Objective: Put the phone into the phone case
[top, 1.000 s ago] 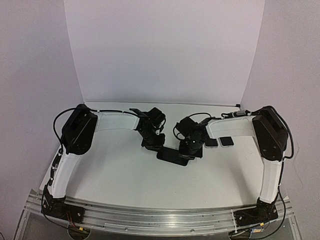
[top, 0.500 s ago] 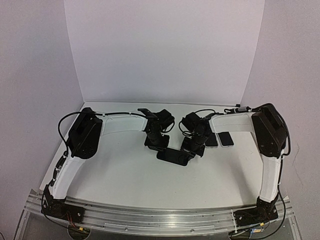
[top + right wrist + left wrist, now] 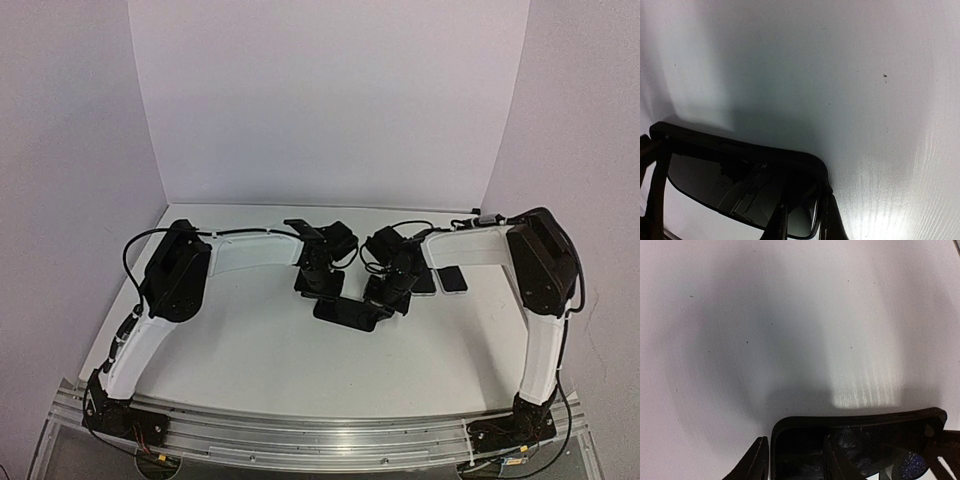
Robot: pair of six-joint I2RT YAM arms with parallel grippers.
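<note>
Item: phone case (image 3: 350,312), black, flat on the table.
Contents: phone (image 3: 740,195), glossy face up, apparently seated within the rim; final pressing-in or release judged remaining.
Left gripper (image 3: 794,452): at the case's left end, fingers apart, loosely astride its wall.
Right gripper (image 3: 802,212): at the case's right corner, fingers close astride the rim; grip cannot be told.
Surface: white table (image 3: 250,360).
Surround: white backdrop (image 3: 330,100) behind the case; two dark slabs (image 3: 455,278) to its right.

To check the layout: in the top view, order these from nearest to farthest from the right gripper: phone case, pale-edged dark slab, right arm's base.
1. phone case, at the right gripper, centre.
2. pale-edged dark slab, further right.
3. right arm's base, near edge, right.
</note>
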